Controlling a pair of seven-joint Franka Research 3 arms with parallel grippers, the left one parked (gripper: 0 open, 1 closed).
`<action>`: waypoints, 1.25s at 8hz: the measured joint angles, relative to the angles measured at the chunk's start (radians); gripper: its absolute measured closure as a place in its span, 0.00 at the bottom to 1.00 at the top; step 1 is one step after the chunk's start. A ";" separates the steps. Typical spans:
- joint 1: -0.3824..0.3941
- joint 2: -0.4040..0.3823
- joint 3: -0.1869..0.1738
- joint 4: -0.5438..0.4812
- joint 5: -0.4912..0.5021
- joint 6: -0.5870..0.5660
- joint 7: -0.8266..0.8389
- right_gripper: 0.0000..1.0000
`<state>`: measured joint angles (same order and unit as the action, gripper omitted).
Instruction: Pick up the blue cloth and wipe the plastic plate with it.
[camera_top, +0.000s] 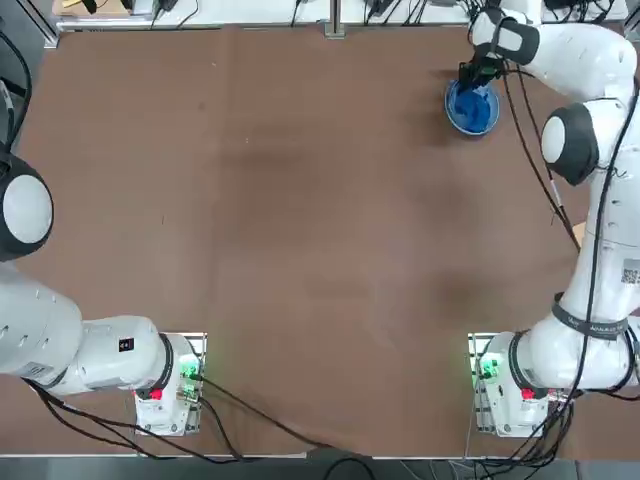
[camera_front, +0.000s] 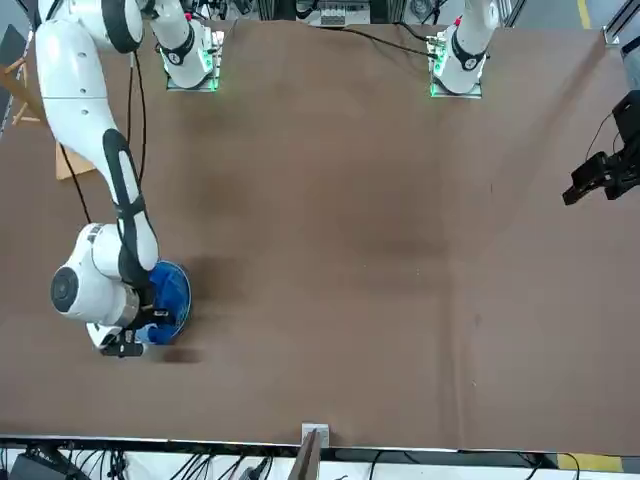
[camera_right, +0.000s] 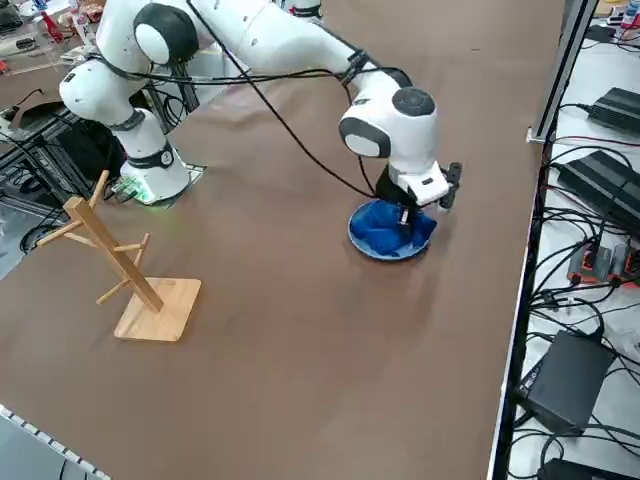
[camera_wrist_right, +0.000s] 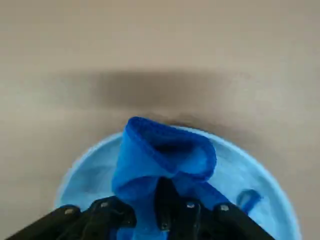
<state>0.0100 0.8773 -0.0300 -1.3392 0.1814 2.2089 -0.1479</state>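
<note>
Brown surface (camera_top: 300, 220) carries a round light-blue plastic plate (camera_wrist_right: 90, 172) where the right end effector (camera_wrist_right: 165, 200), clamped on crumpled dark-blue fabric cloth (camera_wrist_right: 160, 155), presses down.

One blue cloth (camera_wrist_right: 160, 160), one plastic plate (camera_wrist_right: 90, 172), one wooden rack (camera_right: 125, 270), as far as I can see.

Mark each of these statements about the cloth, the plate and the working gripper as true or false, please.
1. The right gripper is shut on the blue cloth. True.
2. The cloth lies on the bare table, away from the plate. False: it rests on the plate.
3. The plate is near a table corner. True.
4. A wooden rack stands on the plate. False: it stands apart on the table.
</note>
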 joint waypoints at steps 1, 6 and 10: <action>-0.017 0.000 -0.001 0.006 -0.015 -0.025 -0.017 0.85; 0.009 -0.020 -0.002 -0.011 -0.023 -0.153 0.110 0.85; 0.067 -0.020 0.000 -0.018 0.025 -0.078 0.176 0.85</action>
<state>0.0774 0.8577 -0.0298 -1.3573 0.2060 2.1306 0.0278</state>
